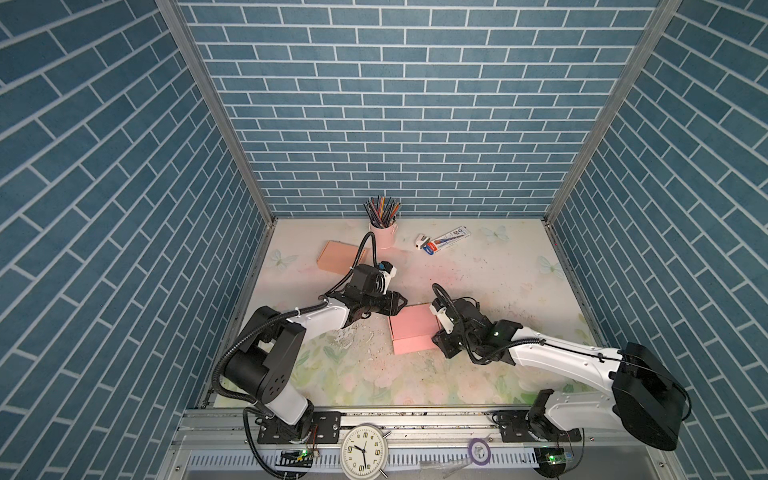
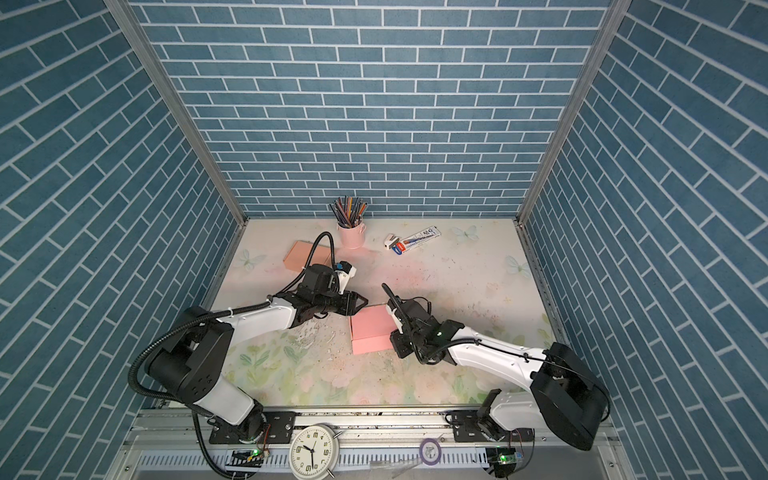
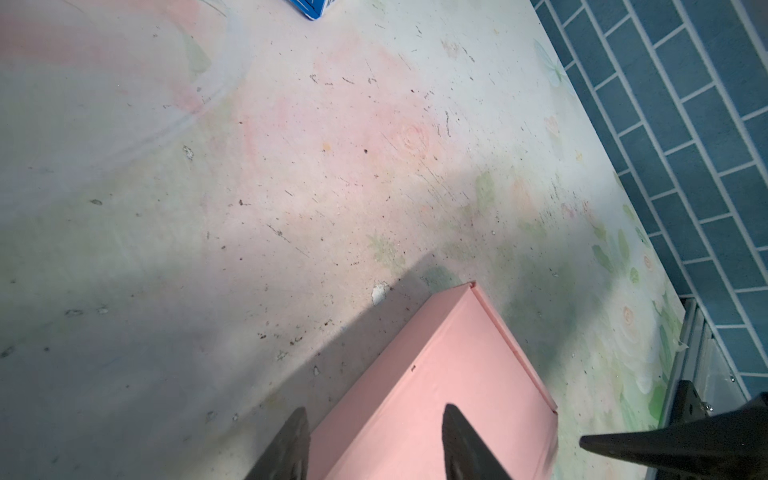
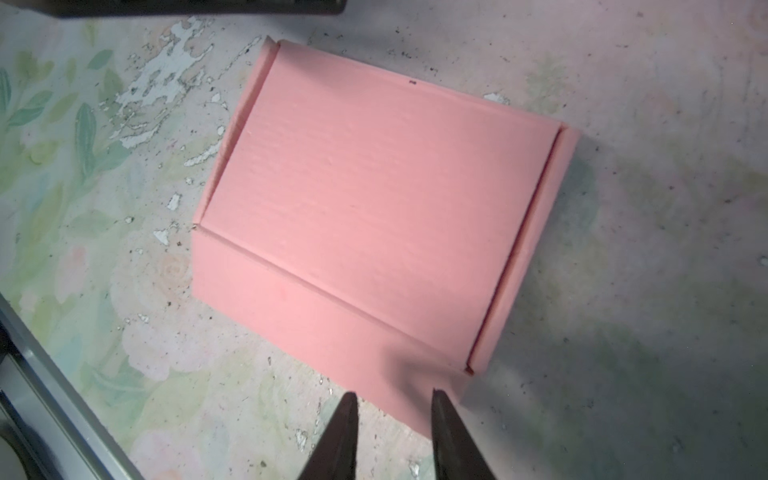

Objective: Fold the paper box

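Note:
The pink paper box [image 1: 411, 332] [image 2: 372, 332] lies in the middle of the table with its lid folded down flat. The right wrist view shows the lid [image 4: 374, 199] and the front wall below it. My left gripper [image 1: 401, 305] [image 2: 361, 305] hovers open at the box's far left corner. In the left wrist view [image 3: 374, 409] one finger is over the lid [image 3: 436, 374] and the other beside the box's wall. My right gripper [image 1: 435, 338] [image 2: 394, 338] is at the box's near right corner. Its jaws [image 4: 392, 392] stand a little apart with nothing between them.
A second, peach box [image 1: 340, 255] lies at the back left, behind the left wrist. A pink cup of pencils [image 1: 383, 232] and a stapler with a pen pack [image 1: 442, 241] stand near the back wall. A clock [image 1: 364, 451] and a purple tape ring [image 1: 480, 451] sit on the front rail.

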Controlling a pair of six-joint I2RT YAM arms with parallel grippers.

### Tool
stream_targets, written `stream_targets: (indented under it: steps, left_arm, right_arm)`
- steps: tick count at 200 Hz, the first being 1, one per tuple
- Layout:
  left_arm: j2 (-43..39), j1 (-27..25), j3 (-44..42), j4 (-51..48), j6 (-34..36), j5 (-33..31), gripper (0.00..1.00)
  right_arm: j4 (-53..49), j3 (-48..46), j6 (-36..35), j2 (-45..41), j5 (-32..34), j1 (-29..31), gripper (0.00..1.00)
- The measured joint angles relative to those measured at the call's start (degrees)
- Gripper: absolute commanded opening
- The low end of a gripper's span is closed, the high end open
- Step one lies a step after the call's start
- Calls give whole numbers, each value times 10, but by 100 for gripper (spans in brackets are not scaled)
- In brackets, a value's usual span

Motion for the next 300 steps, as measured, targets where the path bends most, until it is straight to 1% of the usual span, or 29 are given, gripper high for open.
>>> stream_targets:
  steps: [54, 124, 225, 300]
  left_arm:
    - [-1, -7, -23, 7, 0, 7, 53]
    - [-17, -10, -41, 17, 0, 7, 53]
    - [-52, -19, -75, 17, -7, -9, 53]
    - [-73, -24, -101, 26, -16, -18, 51]
  right_arm:
    - [6, 0, 0, 31, -14, 7, 28]
    - [17, 0, 0, 42, -6, 6, 28]
    - [42, 0, 0, 65, -4, -29, 28]
    - [66, -9, 0, 90, -7, -39, 28]
